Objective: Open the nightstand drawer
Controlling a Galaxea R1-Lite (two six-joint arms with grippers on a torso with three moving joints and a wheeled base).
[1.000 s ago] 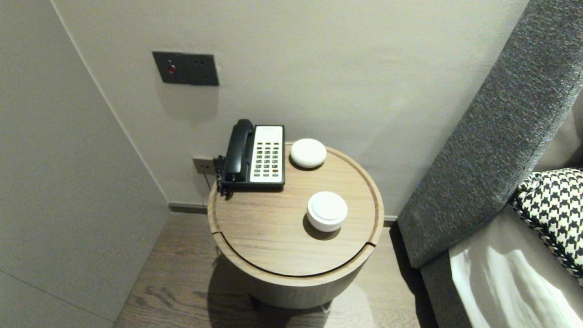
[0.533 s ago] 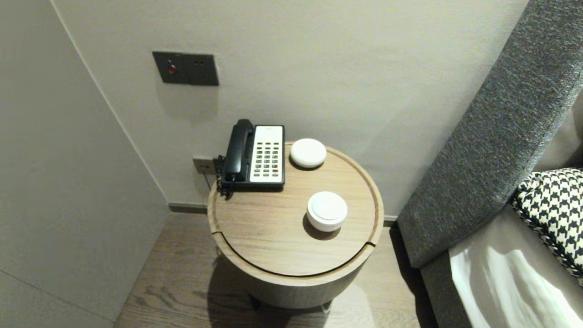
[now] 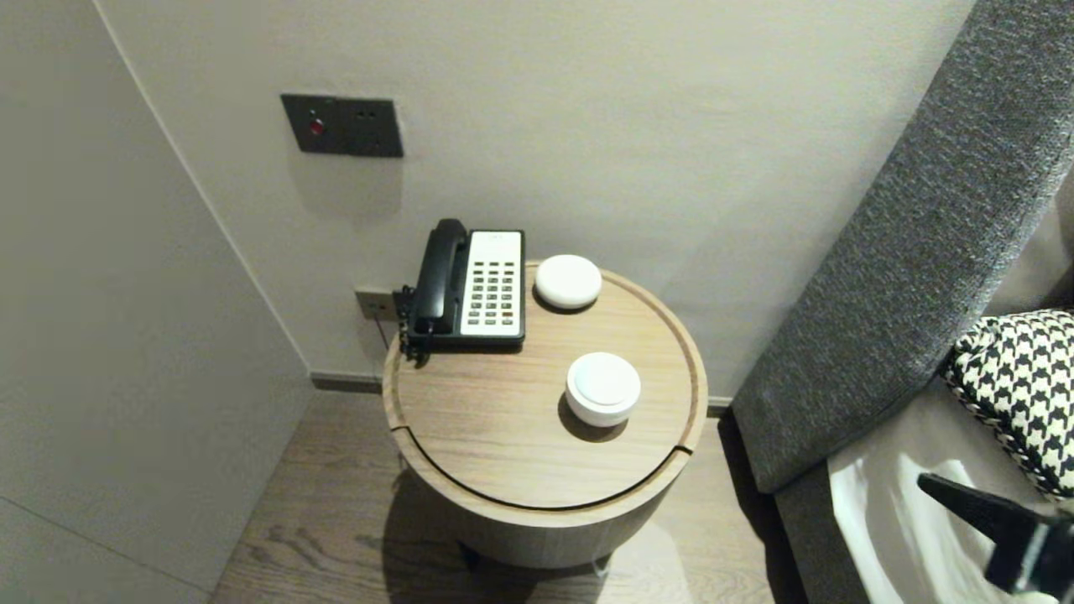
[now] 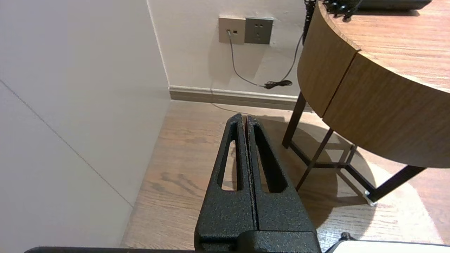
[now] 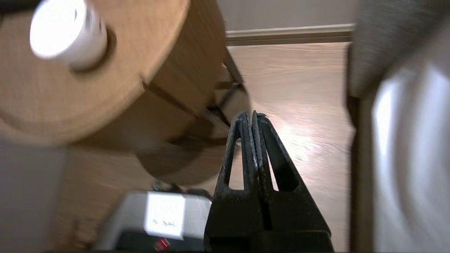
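The squat white round lidded jar (image 3: pixel 602 388) sits on the right half of the round wooden surface (image 3: pixel 487 436), exactly where you saw it a second ago. The black-and-white desk telephone (image 3: pixel 474 285) and the flat white dome-shaped puck (image 3: pixel 568 281) behind it have not shifted either. What is new for you: the right end effector (image 3: pixel 925 481) has come into the head view at the lower right, over the white sheet of the bed (image 3: pixel 873 520) and well apart from the jar.

The right wrist view gives you what the head view cannot: that end effector (image 5: pixel 251 114) is clenched on nothing, above the wood floor (image 5: pixel 299 88) between surface and bed. The left end effector (image 4: pixel 243 116) shows only in its own wrist view, also clenched and empty, parked low beside the surface, pointing toward a wall socket (image 4: pixel 258 31) with a cable.
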